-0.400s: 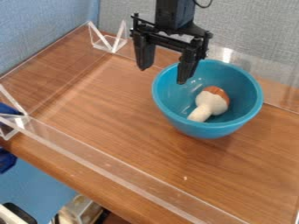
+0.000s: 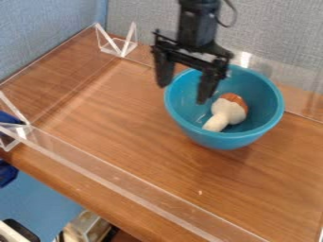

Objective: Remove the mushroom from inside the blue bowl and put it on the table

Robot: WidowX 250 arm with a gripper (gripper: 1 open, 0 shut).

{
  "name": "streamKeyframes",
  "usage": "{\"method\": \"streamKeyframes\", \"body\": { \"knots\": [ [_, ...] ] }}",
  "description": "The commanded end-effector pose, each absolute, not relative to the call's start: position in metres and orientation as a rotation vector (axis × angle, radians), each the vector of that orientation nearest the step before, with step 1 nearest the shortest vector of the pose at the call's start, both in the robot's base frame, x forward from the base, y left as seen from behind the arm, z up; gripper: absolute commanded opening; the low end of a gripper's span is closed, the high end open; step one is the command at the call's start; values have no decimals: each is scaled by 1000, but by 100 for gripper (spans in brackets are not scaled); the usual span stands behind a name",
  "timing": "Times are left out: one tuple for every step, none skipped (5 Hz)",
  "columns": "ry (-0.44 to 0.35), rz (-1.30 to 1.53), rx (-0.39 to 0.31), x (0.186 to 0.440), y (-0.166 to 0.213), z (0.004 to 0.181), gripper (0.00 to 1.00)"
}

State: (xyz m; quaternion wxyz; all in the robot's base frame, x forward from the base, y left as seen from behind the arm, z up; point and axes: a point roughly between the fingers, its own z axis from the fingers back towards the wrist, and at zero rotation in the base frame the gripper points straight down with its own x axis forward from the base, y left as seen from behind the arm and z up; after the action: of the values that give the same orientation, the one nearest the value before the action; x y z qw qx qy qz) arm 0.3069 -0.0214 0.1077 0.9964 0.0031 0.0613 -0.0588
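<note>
Spread wide and gripping nothing, my gripper (image 2: 187, 85) hangs from the black arm that comes down from the top edge of the view, its fingers pointing straight at the table (image 2: 101, 113). One dark finger (image 2: 164, 72) stands over the bowl's left rim, toward the bare wood; the other (image 2: 206, 83) reaches down in front of the bowl's far inner wall, its tip low inside the opening. I cannot tell from this single angle whether either finger touches the plastic. Just right of that inner fingertip and a little nearer lies the mushroom (image 2: 225, 112), resting on the floor of the blue bowl (image 2: 214, 134). It lies tilted on its side, the thick cream-white stem pointing down and toward the near left, the rounded orange-brown cap lifted toward the far right wall. It looks small against the bowl, whose glossy turquoise surface is plain inside and catches a pale highlight along the rim. The bowl sits on the right half of the reddish-brown wood-grain top, close to the far right corner, with open wood stretching away to the left and near side. Low clear acrylic walls (image 2: 76, 151) edge the tabletop.
</note>
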Motion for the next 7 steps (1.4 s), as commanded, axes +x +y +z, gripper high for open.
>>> {"method": "streamKeyframes", "body": {
  "knots": [
    [63,-205,15,330,-41,117,100],
    [76,-261,38,341,-57,107,100],
    [93,-301,55,350,-63,96,100],
    [121,-321,54,358,-61,81,100],
    [148,-324,51,365,-56,67,100],
    [162,-329,46,370,-47,57,0],
    [176,-353,39,373,-44,46,0]
  ]
}}
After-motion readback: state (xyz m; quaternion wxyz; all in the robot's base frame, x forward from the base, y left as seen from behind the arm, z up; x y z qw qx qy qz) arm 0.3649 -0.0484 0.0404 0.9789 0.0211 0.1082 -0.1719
